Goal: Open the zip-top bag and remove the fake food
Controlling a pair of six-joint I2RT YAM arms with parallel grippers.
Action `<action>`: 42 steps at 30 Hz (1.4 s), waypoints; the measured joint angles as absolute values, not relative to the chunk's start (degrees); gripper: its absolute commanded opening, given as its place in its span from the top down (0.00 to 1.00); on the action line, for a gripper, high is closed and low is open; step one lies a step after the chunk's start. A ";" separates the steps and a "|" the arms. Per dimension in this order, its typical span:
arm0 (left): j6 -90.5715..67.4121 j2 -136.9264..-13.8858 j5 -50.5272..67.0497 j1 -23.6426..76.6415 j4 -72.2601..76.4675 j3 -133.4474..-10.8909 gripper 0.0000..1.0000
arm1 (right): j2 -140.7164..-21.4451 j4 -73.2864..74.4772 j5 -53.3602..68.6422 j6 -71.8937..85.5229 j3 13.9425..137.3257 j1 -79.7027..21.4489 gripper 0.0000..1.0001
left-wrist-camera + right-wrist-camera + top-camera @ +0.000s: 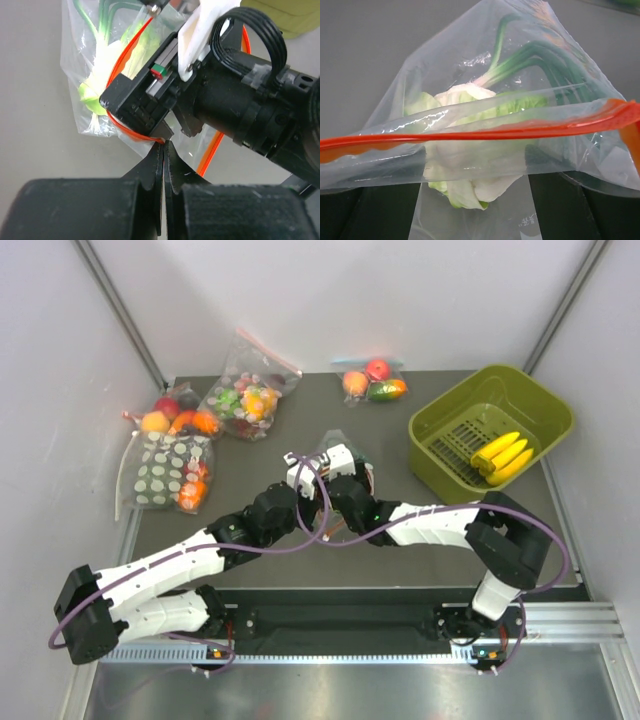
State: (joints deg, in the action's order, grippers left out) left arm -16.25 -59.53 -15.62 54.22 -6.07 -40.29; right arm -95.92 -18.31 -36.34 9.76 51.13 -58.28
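- Nearest to me, my left gripper (164, 150) is pressed fully closed, its tips pinching the near edge of the zip-top bag (520, 65) right at the red-orange zip strip (470, 135).
- Just beyond it is my right gripper (342, 456), jaws spread wide. The strip stretches across in front of them, and I cannot tell whether either finger touches the plastic.
- The bag lies mid-table on the dark matte table (250, 455), with the pale lettuce head (470, 102) inside it and the green stalks pointing away from me.
- To the right, a stretch of bare surface runs up to the green basket (430, 455) by the right edge; the yellow bananas (500, 453) lie in it.
- To the left, the white-dotted bag (160, 475) sits at the left edge, and the bag of multicoloured pieces (245, 395) lies farther back.
- At the far edge sits a small fruit bag (373, 380).
- White walls (350, 300) close in the left, far and right sides.
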 measured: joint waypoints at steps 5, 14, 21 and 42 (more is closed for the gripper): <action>-16.36 -59.51 -15.62 54.22 -5.98 -40.16 0.99 | -95.90 -18.68 -32.60 11.62 50.37 -55.61 0.14; -16.40 -59.46 -14.90 54.13 -5.96 -39.70 1.00 | -99.18 -20.18 -25.89 12.25 51.57 -52.23 0.07; -16.38 -59.48 -14.85 54.00 -5.93 -39.70 1.00 | -102.52 -23.88 -21.52 13.32 53.49 -49.78 0.06; -16.69 -62.43 -11.94 51.90 -4.56 -39.68 1.00 | -95.68 -24.21 -12.19 16.56 46.98 -47.09 0.93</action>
